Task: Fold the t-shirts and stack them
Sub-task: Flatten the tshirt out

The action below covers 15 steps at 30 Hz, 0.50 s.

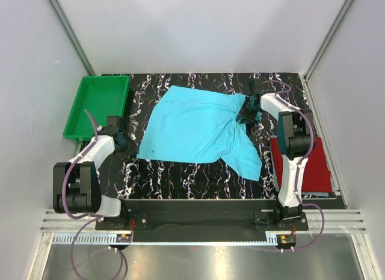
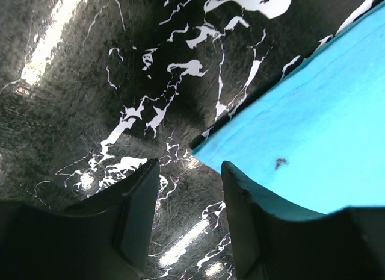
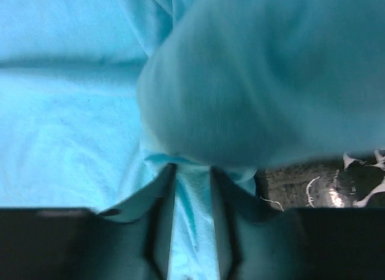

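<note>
Tee (image 3: 72,111) fold within opening right pincer (image 3: 192,174)

the spread t-shirt (image 1: 192,126) lies mid-frame on the table (image 1: 180,177); the tray (image 1: 96,108) sits at upper left, the folded t-shirt (image 1: 319,165) at lower right.

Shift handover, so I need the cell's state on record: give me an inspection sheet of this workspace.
Surface: black marbled table.
Job's things: turquoise t-shirt spread out, rumpled at its right; dark red t-shirt folded at the right edge.
Clutter: green tray, far left, empty.
Grippers: left gripper open at the turquoise shirt's corner; right gripper opening to release its cloth.
Cables: purple cables looped along both arms.
Surroundings: white walls; nothing else seen.
</note>
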Each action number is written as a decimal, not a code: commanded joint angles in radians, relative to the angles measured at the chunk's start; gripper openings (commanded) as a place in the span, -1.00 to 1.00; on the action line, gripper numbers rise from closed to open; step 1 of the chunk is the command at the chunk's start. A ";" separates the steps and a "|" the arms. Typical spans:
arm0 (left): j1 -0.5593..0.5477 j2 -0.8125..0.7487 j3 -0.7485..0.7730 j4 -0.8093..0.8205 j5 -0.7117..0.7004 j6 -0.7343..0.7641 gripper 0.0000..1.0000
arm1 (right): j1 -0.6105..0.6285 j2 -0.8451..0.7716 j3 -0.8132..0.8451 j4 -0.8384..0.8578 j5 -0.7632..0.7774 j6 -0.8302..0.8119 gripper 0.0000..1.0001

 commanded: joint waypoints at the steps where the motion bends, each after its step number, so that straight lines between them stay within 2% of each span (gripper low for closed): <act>1: 0.005 -0.009 -0.003 0.041 0.024 0.009 0.01 | 0.000 0.004 0.142 -0.129 0.062 -0.040 -0.21; 2: 0.007 -0.004 0.000 0.042 0.024 0.011 0.01 | -0.002 -0.008 0.153 -0.208 0.085 -0.049 0.00; 5: 0.007 0.006 0.007 0.045 0.024 0.009 0.04 | -0.014 -0.138 0.089 -0.249 0.101 -0.062 0.45; 8: 0.005 0.028 0.007 0.052 0.024 -0.003 0.05 | -0.034 -0.295 -0.017 -0.257 0.069 -0.063 0.56; 15: 0.005 0.095 -0.006 0.081 0.068 -0.034 0.04 | -0.037 -0.603 -0.329 -0.263 0.043 -0.029 0.55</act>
